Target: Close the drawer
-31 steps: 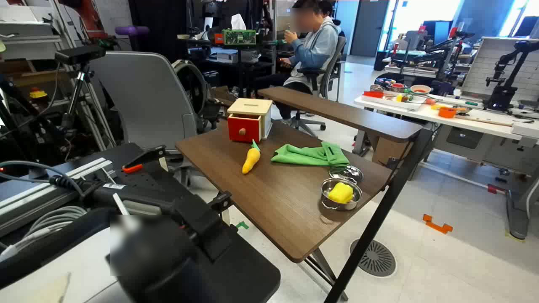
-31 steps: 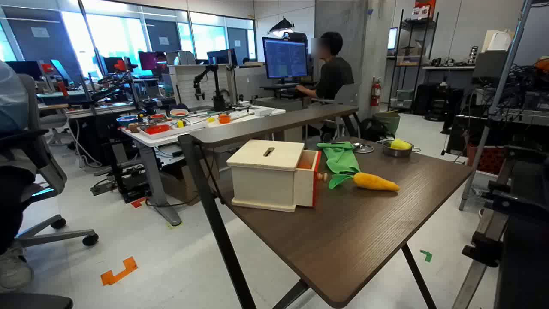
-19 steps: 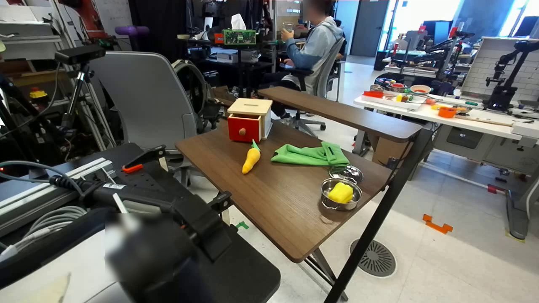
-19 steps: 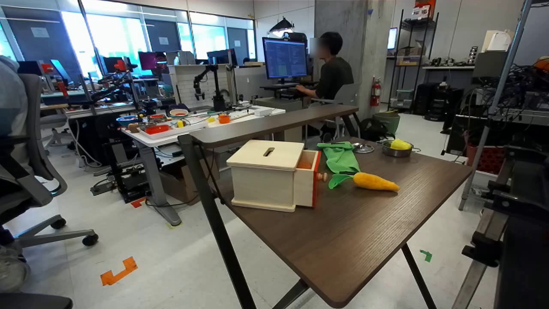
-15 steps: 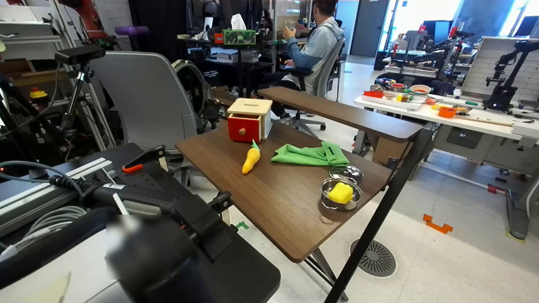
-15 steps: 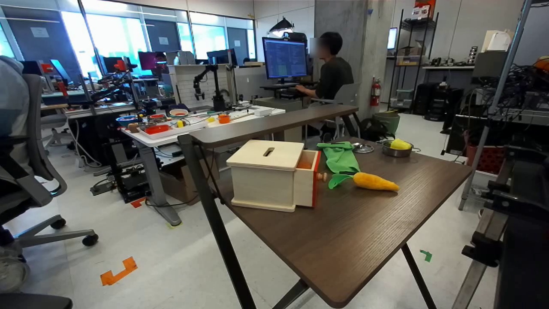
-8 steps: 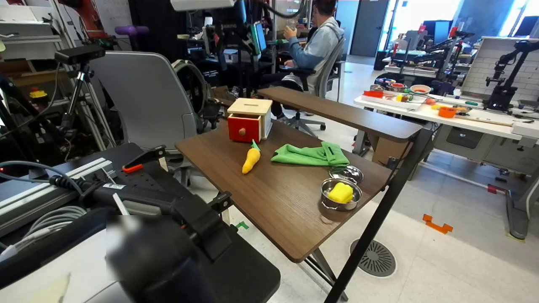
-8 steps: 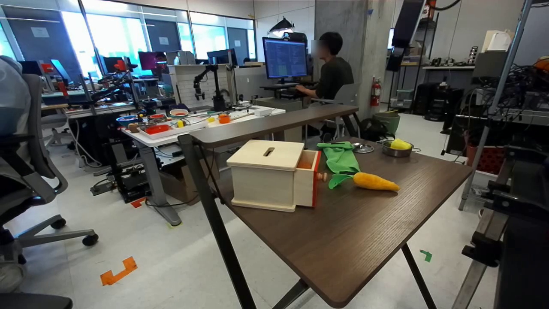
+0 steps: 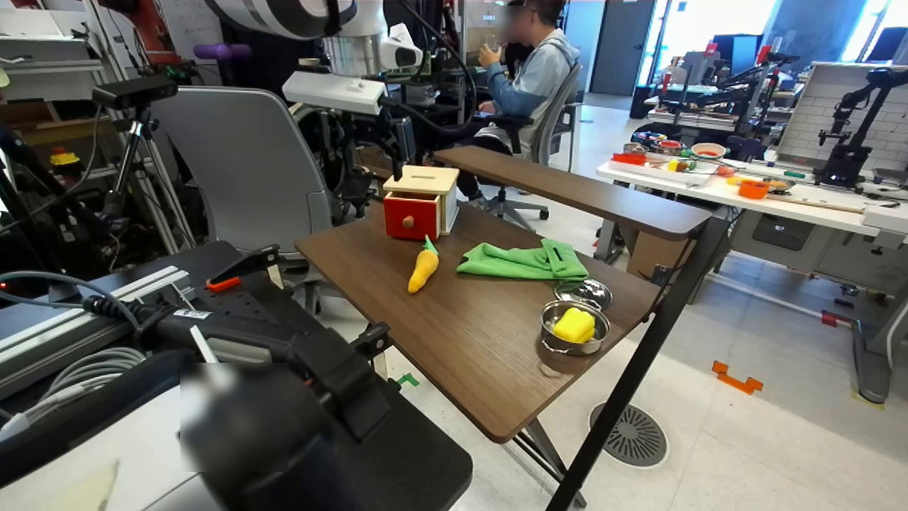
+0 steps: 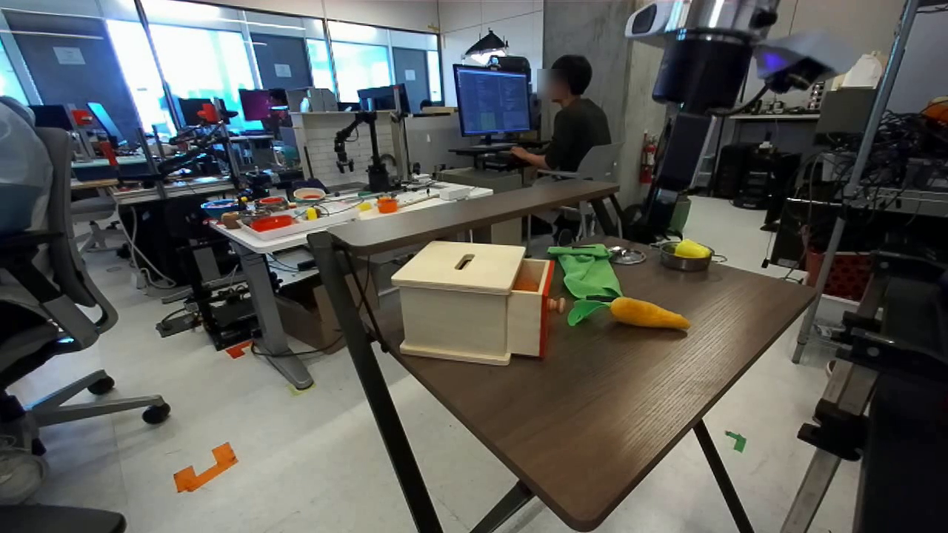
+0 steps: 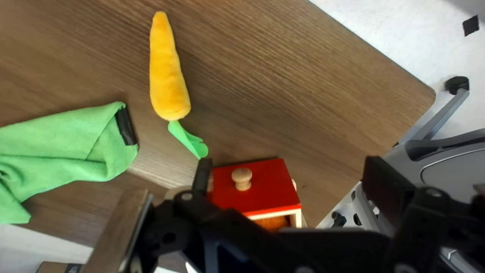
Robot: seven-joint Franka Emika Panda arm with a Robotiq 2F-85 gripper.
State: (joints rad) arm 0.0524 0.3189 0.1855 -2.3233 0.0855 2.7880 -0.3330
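The drawer has a red front with a round wooden knob, and it shows in both exterior views [image 9: 415, 209] [image 10: 527, 326] and the wrist view [image 11: 265, 189]. It stands partly pulled out of a cream wooden box [image 9: 421, 179] [image 10: 453, 318] with a slotted lid. Something orange [image 10: 526, 283] lies inside the drawer. My gripper [image 11: 288, 167] is open and empty, its fingers spread wide. In the wrist view the drawer front lies below, nearer the left finger. In an exterior view the gripper [image 9: 369, 174] hangs at about the box's height in the picture, touching nothing that I can make out.
A yellow carrot-like toy [image 9: 423, 270] with a green top lies in front of the drawer. A green cloth [image 9: 521, 261], a metal lid [image 9: 585, 291] and a metal pot [image 9: 573, 328] with a yellow thing are on the brown table [image 9: 468, 348]. A raised shelf [image 10: 474, 215] runs along one side.
My arm and gripper have come into both exterior views from above and moved down towards the table. The drawer, the box and the other things on the table have not moved.
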